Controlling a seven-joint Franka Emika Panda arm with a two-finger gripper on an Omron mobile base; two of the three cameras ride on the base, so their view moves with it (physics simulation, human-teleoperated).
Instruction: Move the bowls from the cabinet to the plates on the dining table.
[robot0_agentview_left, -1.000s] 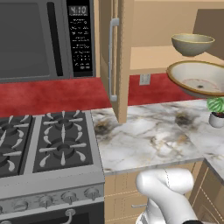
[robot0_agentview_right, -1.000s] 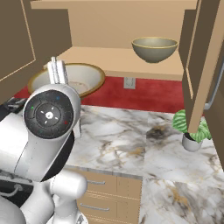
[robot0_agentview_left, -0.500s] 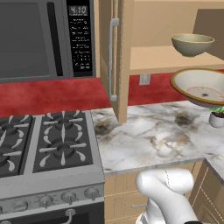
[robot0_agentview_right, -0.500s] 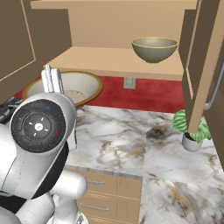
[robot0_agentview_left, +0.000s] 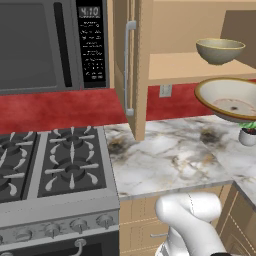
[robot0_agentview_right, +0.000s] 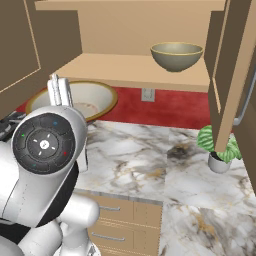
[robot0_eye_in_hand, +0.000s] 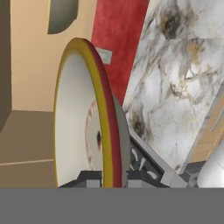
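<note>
carrying the first bowl away from the wall cabinet (robot0_agentview_left: 140, 65), out over the marble counter (robot0_agentview_left: 170, 160). wide shallow bowl (robot0_agentview_left: 227, 100) pinched by its rim in near-shut jaws, tilted, below the shelf. deeper olive bowl (robot0_agentview_right: 177, 55) on the shelf, not yet fetched. next: likely turning toward the dining table, keeping the rim grip steady.

At the upper right of the left base view, the shelf (robot0_agentview_left: 175, 70) lies bare left of the deep bowl (robot0_agentview_left: 219, 51). The open door (robot0_agentview_left: 131, 65) walls its left side. Below, the marble counter (robot0_agentview_left: 170, 155) is open up to the plant pot (robot0_agentview_left: 247, 136) at the right edge, which the wide bowl (robot0_agentview_left: 227, 99) overhangs.
</note>
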